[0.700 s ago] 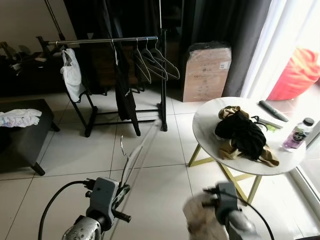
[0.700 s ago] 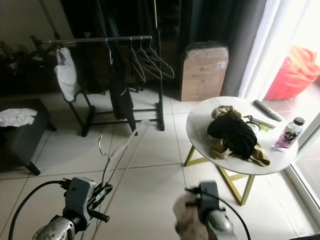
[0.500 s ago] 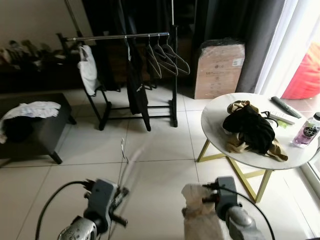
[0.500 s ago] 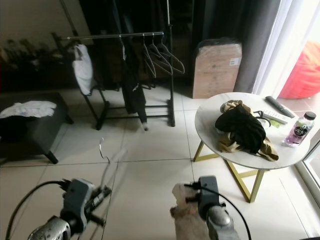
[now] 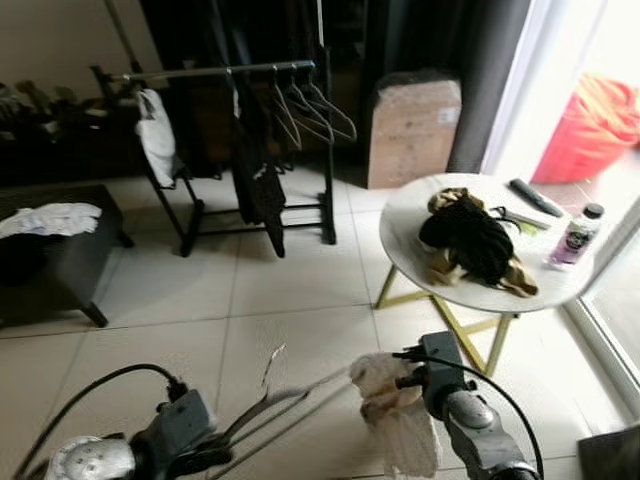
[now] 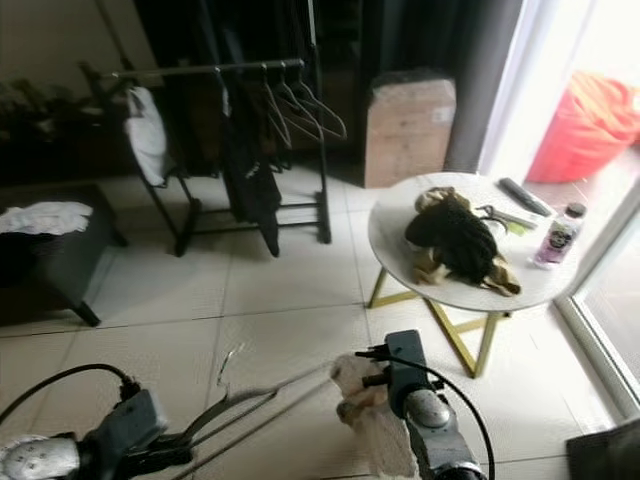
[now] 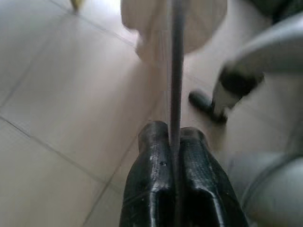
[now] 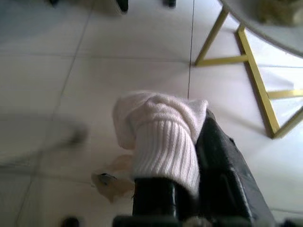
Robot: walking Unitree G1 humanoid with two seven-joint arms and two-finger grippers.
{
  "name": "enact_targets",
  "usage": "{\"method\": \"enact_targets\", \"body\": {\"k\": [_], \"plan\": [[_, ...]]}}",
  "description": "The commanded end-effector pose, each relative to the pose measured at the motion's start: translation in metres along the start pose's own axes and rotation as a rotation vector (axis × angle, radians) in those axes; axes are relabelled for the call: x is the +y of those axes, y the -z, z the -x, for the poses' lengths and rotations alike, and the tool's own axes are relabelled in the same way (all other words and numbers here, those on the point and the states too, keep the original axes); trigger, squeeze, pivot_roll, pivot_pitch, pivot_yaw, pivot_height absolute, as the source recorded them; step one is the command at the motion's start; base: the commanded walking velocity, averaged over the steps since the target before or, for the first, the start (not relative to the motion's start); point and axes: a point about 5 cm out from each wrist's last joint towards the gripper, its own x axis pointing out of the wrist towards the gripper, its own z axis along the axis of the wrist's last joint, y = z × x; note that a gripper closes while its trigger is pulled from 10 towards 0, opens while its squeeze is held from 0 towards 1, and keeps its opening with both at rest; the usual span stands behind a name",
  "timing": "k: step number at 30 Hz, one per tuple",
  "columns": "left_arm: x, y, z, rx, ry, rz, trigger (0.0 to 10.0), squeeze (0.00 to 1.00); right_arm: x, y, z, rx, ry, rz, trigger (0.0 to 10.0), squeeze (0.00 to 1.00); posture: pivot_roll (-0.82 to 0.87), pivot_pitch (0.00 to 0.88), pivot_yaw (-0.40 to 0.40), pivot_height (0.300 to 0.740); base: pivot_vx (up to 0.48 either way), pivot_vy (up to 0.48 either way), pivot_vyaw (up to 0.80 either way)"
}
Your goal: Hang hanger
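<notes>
Currently my left gripper (image 7: 174, 142) is clamped on the hanger (image 5: 262, 405), its long axis lying toward my right gripper (image 8: 189, 161), which pinches a white garment (image 5: 395, 415); the rack rail (image 5: 225, 70) stands well ahead.

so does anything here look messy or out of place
A few things. Dark and tan clothes lie in a heap on the round table, not on the rack. A white cloth is draped over the low black bench. The right gripper holds a white knit garment, the left gripper a hanger.
</notes>
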Motion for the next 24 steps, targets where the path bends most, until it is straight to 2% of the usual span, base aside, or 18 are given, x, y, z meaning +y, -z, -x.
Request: {"method": "enact_targets", "body": {"k": [1, 2, 8, 17, 24], "plan": [[-0.004, 0.004, 0.003, 0.037, 0.065, -0.015, 10.0, 0.00, -0.001, -0.009, -0.001, -0.020, 0.003, 0.026, 10.0, 0.00, -0.05, 0.104, 0.042, 0.740, 0.000, 0.000, 0.00], [-0.003, 0.004, 0.009, 0.066, 0.102, -0.030, 10.0, 0.00, 0.000, -0.010, -0.001, -0.008, -0.001, 0.044, 10.0, 0.00, -0.05, 0.101, 0.044, 0.740, 0.000, 0.000, 0.00], [-0.002, -0.003, 0.018, 0.097, 0.208, -0.072, 10.0, 0.00, 0.003, -0.014, 0.001, 0.002, -0.018, 0.077, 10.0, 0.00, -0.05, 0.092, 0.050, 0.740, 0.000, 0.000, 0.00], [0.002, -0.014, 0.000, 0.016, 0.187, -0.098, 10.0, 0.00, 0.007, -0.016, 0.001, 0.008, -0.066, 0.109, 10.0, 0.00, -0.05, 0.077, 0.050, 0.740, 0.000, 0.000, 0.00], [0.004, -0.023, -0.009, -0.020, 0.193, -0.156, 10.0, 0.00, 0.010, -0.013, 0.004, 0.025, -0.106, 0.141, 10.0, 0.00, -0.06, 0.058, 0.052, 0.740, 0.000, 0.000, 0.00]]}}
